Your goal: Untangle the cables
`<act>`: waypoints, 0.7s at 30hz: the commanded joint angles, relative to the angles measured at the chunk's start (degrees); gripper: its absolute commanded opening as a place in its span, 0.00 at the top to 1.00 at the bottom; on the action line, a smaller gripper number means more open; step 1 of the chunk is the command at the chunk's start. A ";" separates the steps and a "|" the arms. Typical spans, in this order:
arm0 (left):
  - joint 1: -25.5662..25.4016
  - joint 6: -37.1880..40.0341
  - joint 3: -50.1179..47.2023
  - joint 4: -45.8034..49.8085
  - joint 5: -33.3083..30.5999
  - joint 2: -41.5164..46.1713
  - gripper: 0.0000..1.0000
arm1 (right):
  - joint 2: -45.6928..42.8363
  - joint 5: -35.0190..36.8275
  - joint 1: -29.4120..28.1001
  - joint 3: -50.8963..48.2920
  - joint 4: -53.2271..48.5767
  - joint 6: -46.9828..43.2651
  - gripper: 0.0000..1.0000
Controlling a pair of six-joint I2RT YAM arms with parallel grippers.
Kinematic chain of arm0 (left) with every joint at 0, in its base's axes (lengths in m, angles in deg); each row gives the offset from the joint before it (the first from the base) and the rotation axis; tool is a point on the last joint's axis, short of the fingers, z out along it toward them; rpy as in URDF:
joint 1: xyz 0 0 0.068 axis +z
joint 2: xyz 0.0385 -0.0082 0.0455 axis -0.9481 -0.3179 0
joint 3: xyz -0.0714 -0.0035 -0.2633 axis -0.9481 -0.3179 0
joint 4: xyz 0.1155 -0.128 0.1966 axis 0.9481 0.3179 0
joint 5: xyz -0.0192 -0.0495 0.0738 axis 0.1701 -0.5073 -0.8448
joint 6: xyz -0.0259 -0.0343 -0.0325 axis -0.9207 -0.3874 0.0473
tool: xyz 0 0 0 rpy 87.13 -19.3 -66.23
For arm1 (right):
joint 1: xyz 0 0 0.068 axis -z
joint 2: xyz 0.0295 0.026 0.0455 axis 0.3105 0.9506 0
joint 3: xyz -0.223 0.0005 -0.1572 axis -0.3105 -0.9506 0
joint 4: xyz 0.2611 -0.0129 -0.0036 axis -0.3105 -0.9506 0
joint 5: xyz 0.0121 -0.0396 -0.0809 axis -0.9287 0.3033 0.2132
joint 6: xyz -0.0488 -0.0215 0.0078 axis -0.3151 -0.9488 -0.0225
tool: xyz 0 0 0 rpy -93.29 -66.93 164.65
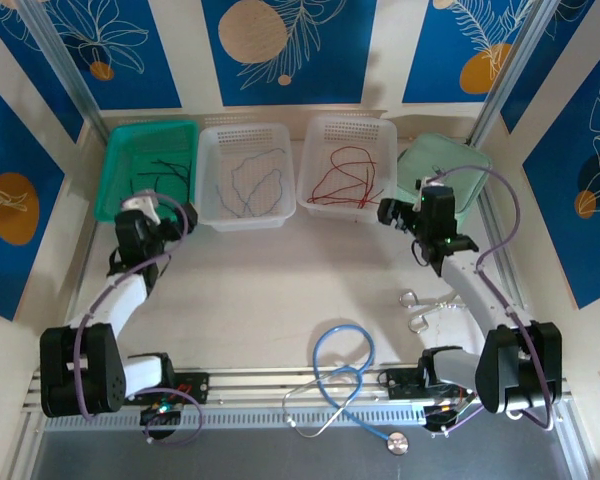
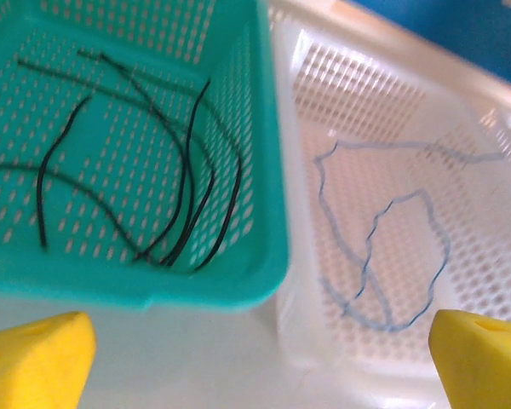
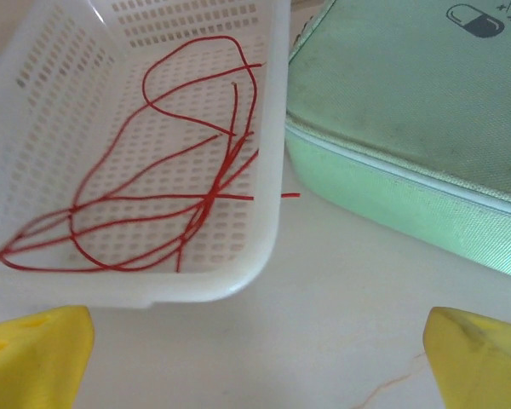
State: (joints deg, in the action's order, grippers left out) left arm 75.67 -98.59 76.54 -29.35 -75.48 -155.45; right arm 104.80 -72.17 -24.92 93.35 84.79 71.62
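- Red cables (image 3: 209,200): thin strands in crossing loops on the floor of a white basket (image 3: 60,111); one end pokes out through the right wall.
- White basket: perforated, standing on the counter (image 3: 324,298).
- Green case (image 3: 409,111): pale, soft, pill symbol on top, just right of the basket.
- Right claw (image 3: 255,358): yellow fingertips (image 3: 34,358) spread wide at the lower corners, bare counter between them.

A blue-tubed stethoscope (image 1: 395,441) lies at the tabletop's (image 1: 280,280) near edge, metal forceps (image 1: 428,307) nearby; a pale green case (image 3: 409,111) sits beside a white basket (image 3: 196,285).
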 commanded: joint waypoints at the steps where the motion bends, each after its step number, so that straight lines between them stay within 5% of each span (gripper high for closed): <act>1: -0.28 6.31 -4.28 -15.86 0.43 -0.77 0.01 | -0.11 4.29 -0.29 -4.13 12.82 -8.21 0.01; 6: -0.48 8.12 -9.64 -26.01 -3.30 -3.92 0.00 | 2.49 7.03 0.69 -12.56 23.61 -8.99 0.01; 15: -2.46 17.78 -9.50 -17.26 -6.24 0.09 0.00 | 7.16 6.13 3.93 -21.17 42.74 -8.65 0.01; 21: -3.13 18.76 -13.88 -30.91 -8.88 -7.24 0.00 | 13.45 2.97 4.34 -22.64 52.37 -8.54 0.01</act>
State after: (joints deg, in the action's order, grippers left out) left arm 73.05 -82.31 64.54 -52.56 -82.30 -159.21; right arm 115.43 -67.73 -20.68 71.96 128.29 63.99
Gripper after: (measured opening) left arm 0.996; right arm 0.991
